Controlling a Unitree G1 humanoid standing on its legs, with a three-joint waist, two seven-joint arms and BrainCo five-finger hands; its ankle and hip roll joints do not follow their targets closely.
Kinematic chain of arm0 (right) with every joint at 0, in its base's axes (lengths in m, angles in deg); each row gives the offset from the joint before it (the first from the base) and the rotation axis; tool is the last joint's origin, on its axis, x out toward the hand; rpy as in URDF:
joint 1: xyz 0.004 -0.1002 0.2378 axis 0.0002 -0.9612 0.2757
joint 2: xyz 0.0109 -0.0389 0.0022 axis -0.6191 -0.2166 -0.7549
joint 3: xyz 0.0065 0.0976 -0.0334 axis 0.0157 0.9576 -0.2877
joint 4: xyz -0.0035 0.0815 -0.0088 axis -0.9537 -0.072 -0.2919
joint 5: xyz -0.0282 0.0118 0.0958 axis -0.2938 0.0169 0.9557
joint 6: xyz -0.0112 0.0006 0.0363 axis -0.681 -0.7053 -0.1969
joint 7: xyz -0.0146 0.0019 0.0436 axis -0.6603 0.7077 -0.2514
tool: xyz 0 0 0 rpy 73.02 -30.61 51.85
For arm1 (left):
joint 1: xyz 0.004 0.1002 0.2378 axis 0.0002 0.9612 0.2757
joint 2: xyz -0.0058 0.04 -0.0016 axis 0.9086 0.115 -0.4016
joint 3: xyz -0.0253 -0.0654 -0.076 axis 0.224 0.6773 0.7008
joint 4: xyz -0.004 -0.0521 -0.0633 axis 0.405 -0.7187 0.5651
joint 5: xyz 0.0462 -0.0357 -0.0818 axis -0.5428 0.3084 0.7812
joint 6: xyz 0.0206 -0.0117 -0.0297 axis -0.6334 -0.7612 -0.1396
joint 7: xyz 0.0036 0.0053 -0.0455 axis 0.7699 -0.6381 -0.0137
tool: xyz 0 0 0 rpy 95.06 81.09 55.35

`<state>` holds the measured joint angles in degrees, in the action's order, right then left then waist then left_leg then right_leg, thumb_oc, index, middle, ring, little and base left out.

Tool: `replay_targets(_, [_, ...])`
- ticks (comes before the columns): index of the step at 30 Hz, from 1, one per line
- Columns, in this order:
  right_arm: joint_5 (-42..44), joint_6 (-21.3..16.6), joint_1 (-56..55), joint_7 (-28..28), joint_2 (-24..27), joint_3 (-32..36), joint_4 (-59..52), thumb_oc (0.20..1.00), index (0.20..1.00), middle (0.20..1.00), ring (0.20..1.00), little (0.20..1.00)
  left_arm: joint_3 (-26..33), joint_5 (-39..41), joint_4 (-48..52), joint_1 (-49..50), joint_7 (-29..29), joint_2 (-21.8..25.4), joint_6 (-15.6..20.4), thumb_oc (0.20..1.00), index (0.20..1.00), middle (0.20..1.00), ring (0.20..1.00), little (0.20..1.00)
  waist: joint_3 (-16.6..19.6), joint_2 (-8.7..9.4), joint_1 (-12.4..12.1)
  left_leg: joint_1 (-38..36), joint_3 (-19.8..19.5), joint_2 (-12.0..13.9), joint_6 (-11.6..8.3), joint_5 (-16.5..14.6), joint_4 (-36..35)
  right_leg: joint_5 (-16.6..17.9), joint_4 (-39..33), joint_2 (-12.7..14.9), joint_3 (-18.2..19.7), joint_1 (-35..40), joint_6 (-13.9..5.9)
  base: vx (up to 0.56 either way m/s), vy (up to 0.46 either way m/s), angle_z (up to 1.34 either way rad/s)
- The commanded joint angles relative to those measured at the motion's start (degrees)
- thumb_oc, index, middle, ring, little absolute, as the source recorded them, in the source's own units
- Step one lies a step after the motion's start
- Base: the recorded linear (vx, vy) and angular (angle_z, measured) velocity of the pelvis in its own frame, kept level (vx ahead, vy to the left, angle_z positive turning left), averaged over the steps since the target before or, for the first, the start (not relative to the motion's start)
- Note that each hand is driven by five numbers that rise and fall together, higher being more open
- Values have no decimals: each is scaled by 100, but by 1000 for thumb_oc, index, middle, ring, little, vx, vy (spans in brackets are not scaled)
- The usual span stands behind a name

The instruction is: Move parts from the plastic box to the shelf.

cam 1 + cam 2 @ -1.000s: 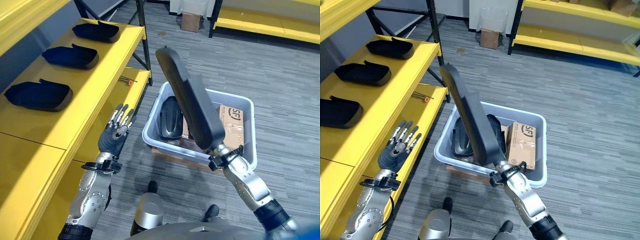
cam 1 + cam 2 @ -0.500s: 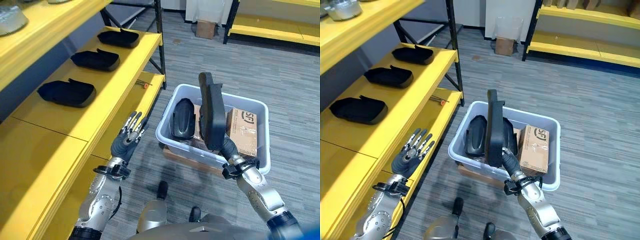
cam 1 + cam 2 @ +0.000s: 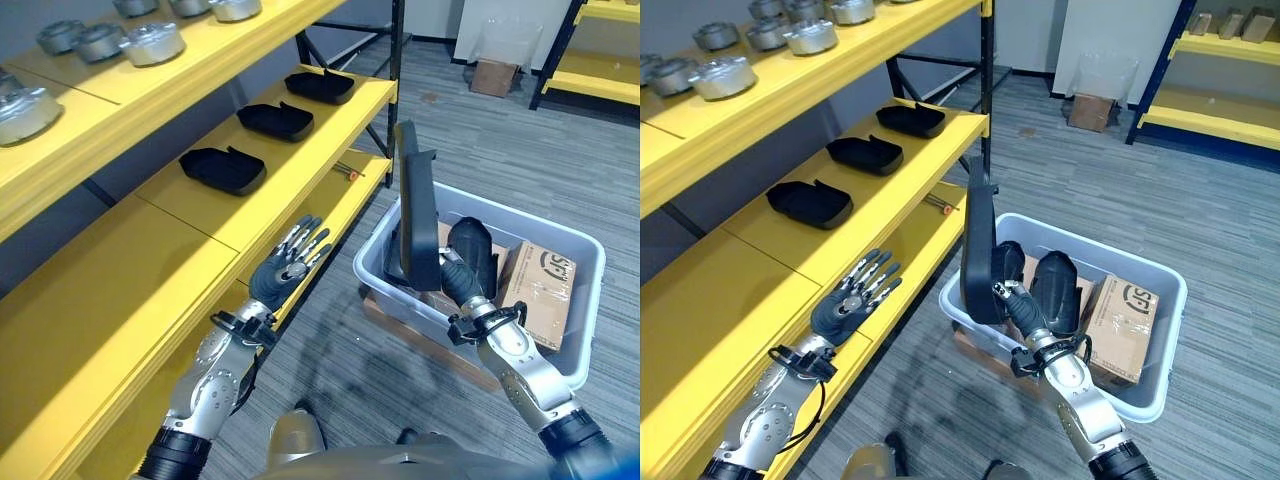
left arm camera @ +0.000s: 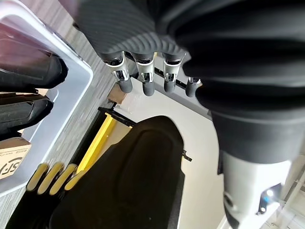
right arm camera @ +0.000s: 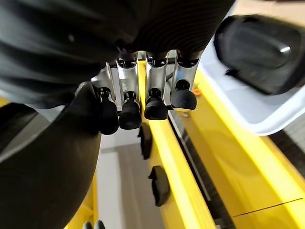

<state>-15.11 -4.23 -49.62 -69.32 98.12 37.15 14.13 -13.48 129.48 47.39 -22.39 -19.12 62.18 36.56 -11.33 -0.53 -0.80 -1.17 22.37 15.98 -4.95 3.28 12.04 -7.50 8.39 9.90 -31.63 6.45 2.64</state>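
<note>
The right robot hand (image 3: 1018, 305) grips a long black part (image 3: 413, 215) by its lower end, holding it upright above the box (image 3: 574, 352); the left robot hand (image 3: 285, 270) hangs open, fingers spread, just beside the shelf (image 3: 160, 270), where three parts (image 3: 222, 169) already lie; to do this well, I'd say swing the part left, tip it flat and set it on the bare board nearer the robot, keeping its top off the upper shelf; a second ago the part leaned back, tilted; now it stands on edge, and the camera has turned toward the shelf.
</note>
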Motion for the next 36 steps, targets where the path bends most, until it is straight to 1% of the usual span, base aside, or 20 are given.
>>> replay_targets(1, [-100, -529, 280, -31, -168, 99, -228, 200, 200, 200, 200, 200, 175, -141, 159, 54, 62, 103, 90, 1000, 1000, 1000, 1000, 1000, 172, 51, 120, -271, 252, 12, -168, 174, -590, -7, 264, -39, 906, -26, -491, -3, 549, 89])
replay_targets(2, [-98, -478, 242, -81, -141, 137, -257, 200, 200, 200, 200, 200, 144, -307, 152, 56, 163, 158, 130, 1000, 1000, 1000, 1000, 1000, 178, -23, 125, -351, 336, -50, -144, 86, -832, -68, 413, 109, 780, -20, -536, 12, 501, 91])
replay_targets(5, [-147, -453, 199, -177, -139, 172, -300, 200, 200, 200, 200, 200, 187, -361, 180, 171, 228, 206, 173, 1000, 1000, 1000, 1000, 1000, 182, -70, 71, -445, 304, -163, -104, 80, -1040, -78, 480, 180, 683, 13, -588, 16, 396, 117])
replay_targets(7, [-153, -394, 181, -293, -177, 166, -331, 200, 200, 200, 200, 200, 343, -517, 197, 330, 395, 302, 424, 1000, 1000, 1000, 1000, 1000, 184, -93, -70, -484, 137, -358, -34, 103, -1259, -35, 432, 217, 621, 89, -658, 21, 437, 46])
replay_targets(9, [-175, -380, 200, -339, -217, 136, -307, 200, 200, 200, 200, 200, 448, -529, 189, 370, 362, 329, 462, 1000, 1000, 1000, 1000, 1000, 204, -92, -170, -483, 50, -465, 12, 111, -1358, 2, 374, 232, 582, 124, -702, 6, 278, 59])
replay_targets(11, [-239, -325, 248, -433, -286, 72, -303, 200, 200, 200, 200, 200, 571, -554, 246, 441, 351, 356, 535, 1000, 1000, 1000, 1000, 1000, 226, -83, -322, -475, -30, -602, 66, 140, -1500, 73, 275, 258, 463, 180, -794, -10, 345, 65])
replay_targets(12, [-302, -244, 299, -529, -314, -13, -341, 200, 200, 200, 200, 200, 664, -462, 314, 518, 354, 379, 560, 1000, 1000, 1000, 1000, 1000, 255, -64, -529, -446, -103, -762, 148, 137, -1626, 113, 229, 304, 277, 225, -889, -26, 388, 44])
replay_targets(14, [-373, -164, 323, -592, -313, -85, -410, 200, 200, 200, 200, 200, 720, -446, 358, 561, 318, 384, 657, 1000, 1000, 1000, 1000, 1000, 255, -35, -659, -392, -140, -846, 209, 107, -1641, 157, 215, 346, 171, 238, -928, -44, 363, 42])
replay_targets(15, [-341, -14, 355, -643, -320, -140, -418, 200, 200, 200, 200, 200, 728, -361, 380, 582, 289, 381, 634, 1000, 1000, 1000, 1000, 1000, 249, -19, -730, -361, -151, -884, 235, 93, -1643, 167, 200, 359, 116, 253, -941, -49, 252, 48])
replay_targets(18, [-440, 125, 448, -729, -331, -219, -339, 200, 200, 200, 200, 200, 718, -450, 417, 656, 307, 386, 556, 1000, 1000, 1000, 1000, 1000, 239, 46, -910, -295, -190, -1032, 311, 31, -1668, 378, 160, 482, -35, 309, -1039, -89, 279, 28])
replay_targets(19, [-594, 223, 521, -696, -284, -257, -291, 200, 200, 200, 200, 200, 688, -610, 412, 687, 319, 416, 541, 1000, 1000, 1000, 1000, 1000, 244, 107, -1039, -231, -250, -1138, 372, -1, -1696, 558, 138, 563, -121, 355, -1135, -100, 224, 17])
replay_targets(20, [-650, 232, 550, -661, -259, -272, -293, 200, 200, 200, 200, 200, 664, -628, 417, 700, 282, 448, 536, 1000, 1000, 1000, 1000, 1000, 238, 133, -1084, -214, -279, -1175, 409, -23, -1704, 630, 181, 590, -138, 361, -1179, -98, 239, 30])
replay_targets(23, [-727, 398, 592, -733, -233, -297, -208, 200, 200, 200, 200, 200, 587, -646, 388, 696, 156, 492, 494, 1000, 1000, 1000, 1000, 1000, 232, 193, -1186, -170, -396, -1353, 626, -136, -1704, 883, 728, 827, -160, 276, -1320, -48, 206, 30])
replay_targets(25, [-750, 465, 620, -784, -257, -328, -112, 200, 200, 200, 200, 200, 501, -667, 363, 667, 261, 496, 572, 1000, 1000, 1000, 1000, 1000, 200, 202, -1187, -192, -475, -1433, 771, -226, -1704, 970, 1340, 976, -45, 81, -1355, -24, 199, 38])
replay_targets(26, [-752, 474, 631, -764, -272, -366, -70, 200, 200, 200, 200, 200, 460, -668, 349, 638, 287, 506, 587, 1000, 1000, 1000, 1000, 1000, 163, 223, -1134, -203, -586, -1490, 844, -294, -1704, 1038, 1553, 932, 183, -89, -1384, -5, 125, 37])
replay_targets(27, [-695, 487, 646, -759, -266, -388, -34, 200, 200, 200, 200, 200, 421, -678, 334, 606, 273, 521, 583, 1000, 1000, 1000, 1000, 1000, 125, 242, -1072, -214, -697, -1522, 881, -332, -1704, 1000, 1629, 797, 394, -215, -1368, 17, 53, 43])
replay_targets(28, [-632, 462, 647, -760, -253, -380, 20, 200, 200, 200, 200, 200, 394, -694, 329, 596, 229, 553, 578, 1000, 1000, 1000, 1000, 1000, 81, 272, -989, -236, -825, -1541, 895, -357, -1704, 937, 1629, 568, 620, -361, -1338, -31, -5, 54])
replay_targets(29, [-605, 482, 645, -823, -220, -335, 27, 200, 200, 200, 200, 200, 384, -689, 323, 583, 219, 580, 605, 1000, 1000, 1000, 1000, 1000, 34, 282, -909, -204, -889, -1513, 905, -265, -1704, 939, 1432, 278, 722, -479, -1196, -28, -46, 54])
replay_targets(31, [-616, 491, 624, -979, -157, -255, 25, 200, 200, 200, 200, 200, 334, -676, 307, 541, 301, 602, 667, 1000, 1000, 1000, 1000, 1000, -33, 357, -807, -248, -1041, -1525, 856, -273, -1704, 1037, 1033, 61, 916, -606, -1198, 0, -88, 87])
replay_targets(36, [-691, 427, 654, -1071, -114, -153, 193, 200, 200, 200, 200, 200, 208, -715, 356, 428, 566, 600, 650, 1000, 1000, 1000, 1000, 1000, -123, 600, -672, -317, -1306, -1504, 749, -359, -1704, 1633, -80, 63, 1407, -867, -1366, 52, -175, 39])
